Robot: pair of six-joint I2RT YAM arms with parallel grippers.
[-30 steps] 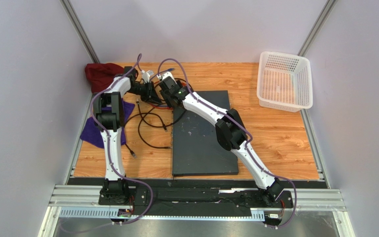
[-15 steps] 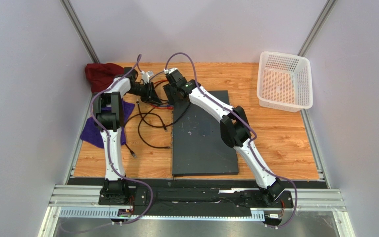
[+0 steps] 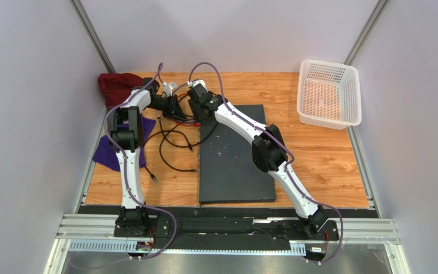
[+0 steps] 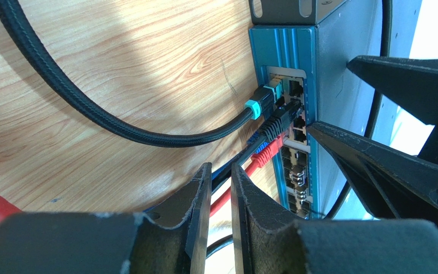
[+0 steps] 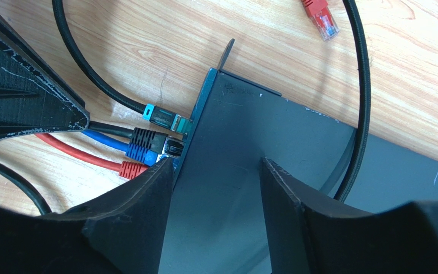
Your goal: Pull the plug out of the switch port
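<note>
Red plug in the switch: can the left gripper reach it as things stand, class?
Likely not: the left gripper faces the red plug with the black cable in the way between its fingers, and the black plug crowds it.

Dark flat switch, cable plugs inserted
</note>
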